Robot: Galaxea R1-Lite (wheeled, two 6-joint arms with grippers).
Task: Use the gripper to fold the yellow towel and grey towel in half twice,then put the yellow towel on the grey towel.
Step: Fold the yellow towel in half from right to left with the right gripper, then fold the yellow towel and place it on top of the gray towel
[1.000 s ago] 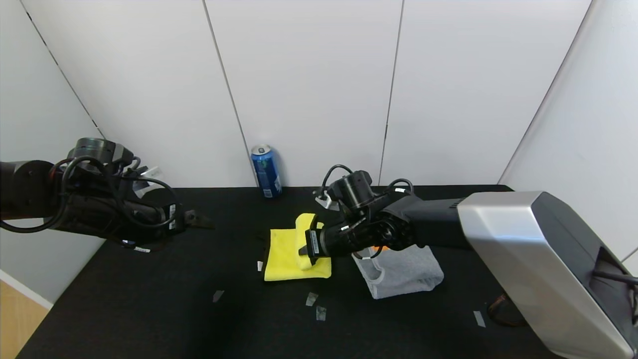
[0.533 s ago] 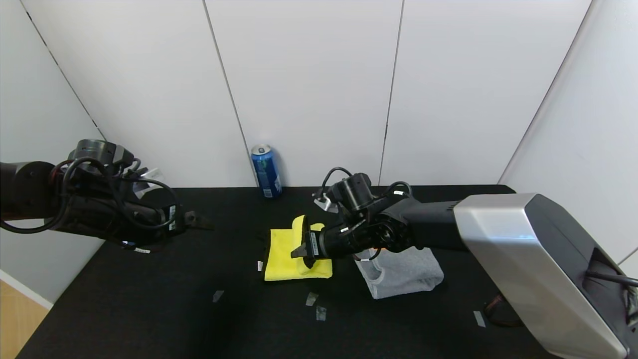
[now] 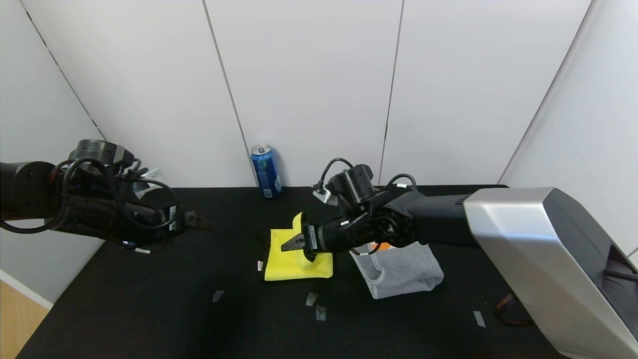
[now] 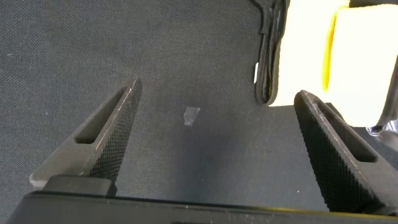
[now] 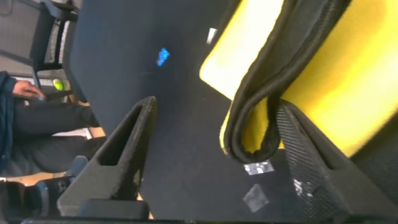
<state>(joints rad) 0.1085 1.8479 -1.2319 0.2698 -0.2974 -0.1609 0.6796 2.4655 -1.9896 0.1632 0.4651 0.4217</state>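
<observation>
The right claw [image 3: 293, 243] hovers over the folded bright yellow fluffy towel [image 3: 291, 259] in the middle of the black worktop [image 3: 149, 299], its fingers spread with one towel edge between them, nothing pinched. Just beside it on the right lies the folded mid-grey terry towel [image 3: 403, 271]. The left claw [image 3: 199, 222] hangs spread well off to the left. A blue drinks can [image 3: 265, 171] stands by the wall.

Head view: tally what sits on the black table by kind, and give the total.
Towels: 2, the yellow towel and the grey towel.
Drink cans: 1, the blue can by the back wall.
Tape scraps: at least 4 pale bits, such as one in front of the yellow towel.
Total: 7 counted. The right pincer hangs open over the yellow towel; the left pincer is open too, parked at the left.
</observation>
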